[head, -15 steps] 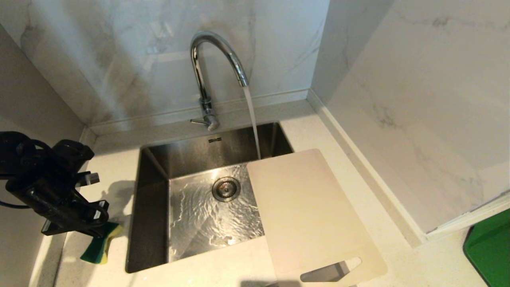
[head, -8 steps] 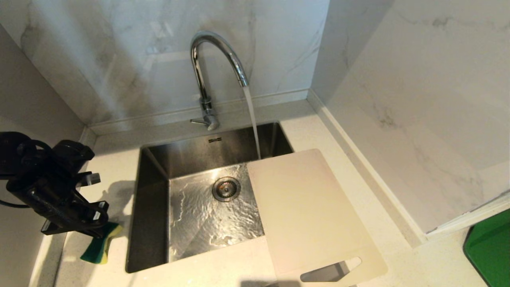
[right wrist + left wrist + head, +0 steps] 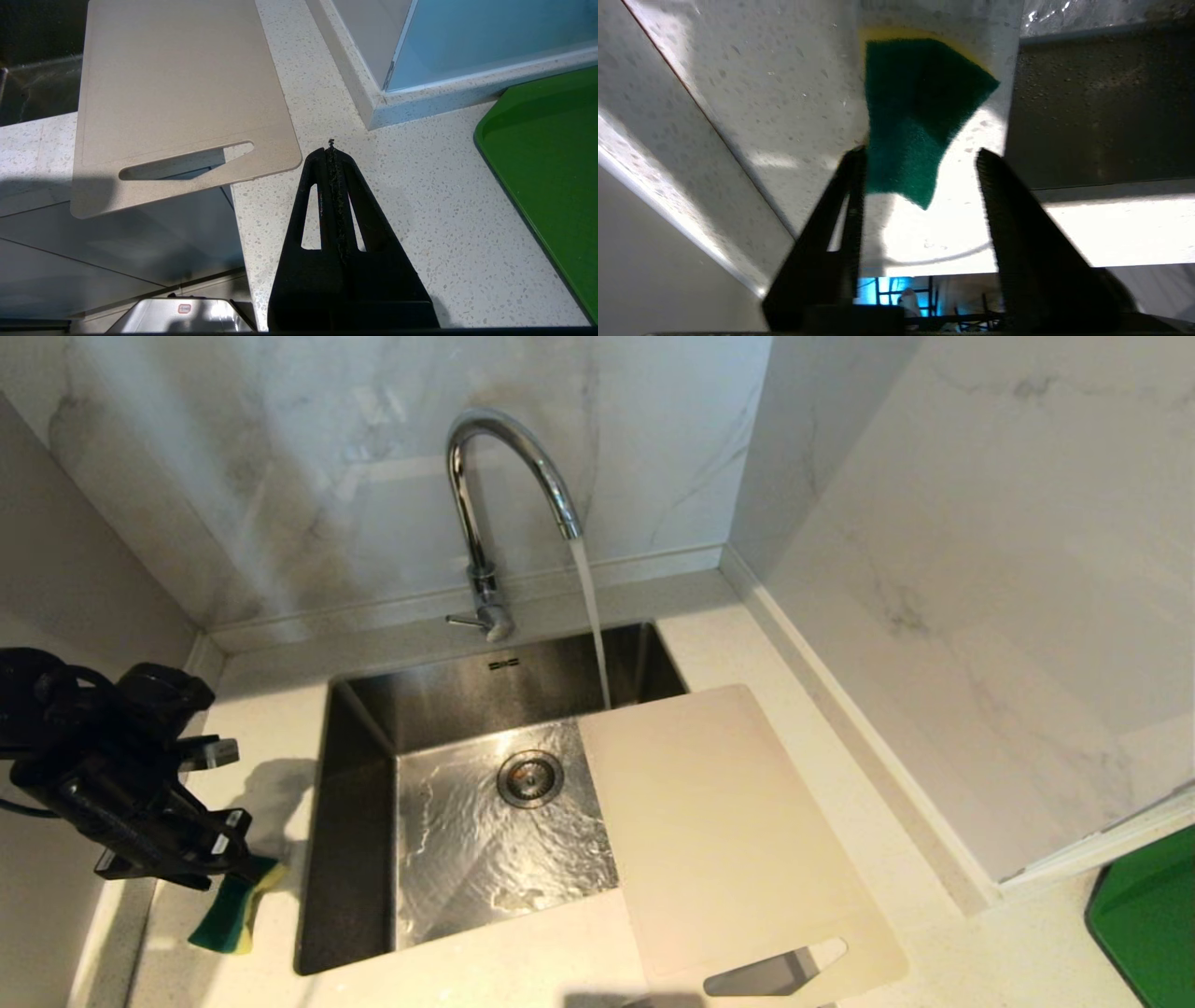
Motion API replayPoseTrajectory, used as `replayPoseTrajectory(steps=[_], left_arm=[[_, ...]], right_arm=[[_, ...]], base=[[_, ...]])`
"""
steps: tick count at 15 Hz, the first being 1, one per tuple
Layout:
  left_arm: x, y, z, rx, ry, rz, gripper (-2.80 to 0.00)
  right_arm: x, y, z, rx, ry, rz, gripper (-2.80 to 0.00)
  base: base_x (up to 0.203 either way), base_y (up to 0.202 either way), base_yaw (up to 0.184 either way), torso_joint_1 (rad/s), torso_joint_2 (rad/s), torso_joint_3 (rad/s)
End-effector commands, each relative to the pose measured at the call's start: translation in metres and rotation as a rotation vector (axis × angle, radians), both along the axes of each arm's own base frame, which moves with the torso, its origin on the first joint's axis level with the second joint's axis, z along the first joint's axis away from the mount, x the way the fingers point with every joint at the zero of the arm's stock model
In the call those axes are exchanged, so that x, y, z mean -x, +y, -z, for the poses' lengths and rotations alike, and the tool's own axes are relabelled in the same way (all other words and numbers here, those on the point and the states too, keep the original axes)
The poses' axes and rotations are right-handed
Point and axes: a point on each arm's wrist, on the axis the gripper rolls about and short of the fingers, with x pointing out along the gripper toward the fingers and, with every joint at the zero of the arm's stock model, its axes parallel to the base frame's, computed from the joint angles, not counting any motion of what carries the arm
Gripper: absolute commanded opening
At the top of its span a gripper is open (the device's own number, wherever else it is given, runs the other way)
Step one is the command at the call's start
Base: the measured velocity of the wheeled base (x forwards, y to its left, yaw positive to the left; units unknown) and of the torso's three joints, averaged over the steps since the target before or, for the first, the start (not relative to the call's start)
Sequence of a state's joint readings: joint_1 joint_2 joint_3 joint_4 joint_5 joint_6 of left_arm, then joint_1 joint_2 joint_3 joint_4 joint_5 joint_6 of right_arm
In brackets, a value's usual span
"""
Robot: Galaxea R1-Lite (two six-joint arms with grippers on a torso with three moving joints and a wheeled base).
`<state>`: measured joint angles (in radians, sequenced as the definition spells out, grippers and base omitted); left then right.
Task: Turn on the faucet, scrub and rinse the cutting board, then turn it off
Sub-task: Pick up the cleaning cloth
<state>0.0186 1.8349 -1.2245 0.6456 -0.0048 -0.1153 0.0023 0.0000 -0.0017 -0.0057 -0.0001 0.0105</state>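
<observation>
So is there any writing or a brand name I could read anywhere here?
None can be read.
Small dark mark on the sink's back wall, below the faucet: too small to read.
Small red-edged label on a shiny metal part in the right wrist view: too small to read.

Bright glare on the countertop (image 3: 952,233); the left wrist view seems motion-blurred.

Chrome faucet (image 3: 509,476), cream cutting board (image 3: 719,831), green-and-yellow sponge (image 3: 920,107), speckled white counter (image 3: 397,196), green tray (image 3: 551,154).
</observation>
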Motion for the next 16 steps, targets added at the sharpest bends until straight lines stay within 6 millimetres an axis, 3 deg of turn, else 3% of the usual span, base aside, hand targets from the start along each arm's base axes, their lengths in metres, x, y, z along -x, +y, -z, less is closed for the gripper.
replayPoseTrajectory(steps=[1, 16], left_arm=[[0.0, 0.008, 0.001, -0.011, -0.005, 0.005, 0.0], [-0.015, 0.011, 0.015, 0.035, -0.003, 0.025, 0.0]], right_arm=[[0.0, 0.0, 0.0, 0.0, 0.0, -0.001, -2.8], [0.0, 0.0, 0.0, 0.0, 0.0, -0.001, -2.8]], base=[[0.0, 0.0, 0.0, 0.0, 0.0, 0.0], [0.0, 0.0, 0.0, 0.0, 0.0, 0.0]])
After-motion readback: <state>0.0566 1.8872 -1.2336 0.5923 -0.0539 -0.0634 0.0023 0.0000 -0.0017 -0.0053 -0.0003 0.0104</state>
